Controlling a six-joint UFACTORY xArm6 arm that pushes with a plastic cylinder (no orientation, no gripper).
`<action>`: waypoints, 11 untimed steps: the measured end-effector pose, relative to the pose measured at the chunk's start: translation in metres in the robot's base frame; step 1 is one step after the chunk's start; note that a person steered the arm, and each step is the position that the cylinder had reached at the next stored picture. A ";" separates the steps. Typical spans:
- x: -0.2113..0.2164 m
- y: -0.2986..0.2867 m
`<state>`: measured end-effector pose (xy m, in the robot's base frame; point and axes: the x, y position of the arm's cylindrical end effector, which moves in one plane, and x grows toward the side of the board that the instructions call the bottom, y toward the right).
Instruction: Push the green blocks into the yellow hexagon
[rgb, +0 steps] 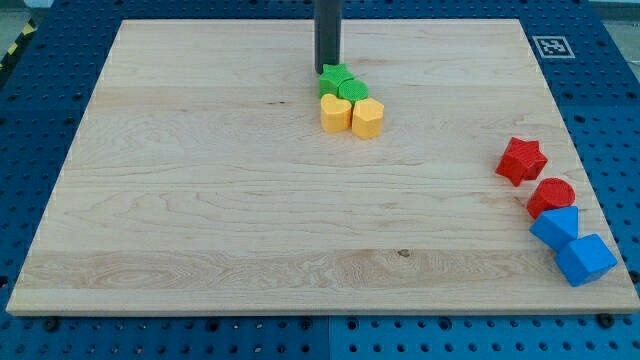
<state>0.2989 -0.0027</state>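
Note:
Two green blocks sit together near the view's top centre: one (333, 77) on the left and a rounder one (352, 90) on the right. Just below them lie two yellow blocks side by side, a heart-like one (335, 113) on the left and the yellow hexagon (368, 117) on the right. The right green block touches the hexagon's top edge. My tip (328, 69) is at the top edge of the left green block, touching it or nearly so. The dark rod rises out of the view's top.
The wooden board (200, 200) lies on a blue pegboard table. At the view's right edge sit a red star (521, 160), a red round block (551, 196) and two blue blocks (556, 228) (585, 259). A marker tag (549, 45) is at the board's top right corner.

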 end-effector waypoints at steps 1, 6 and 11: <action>0.001 -0.008; 0.019 0.007; 0.017 0.110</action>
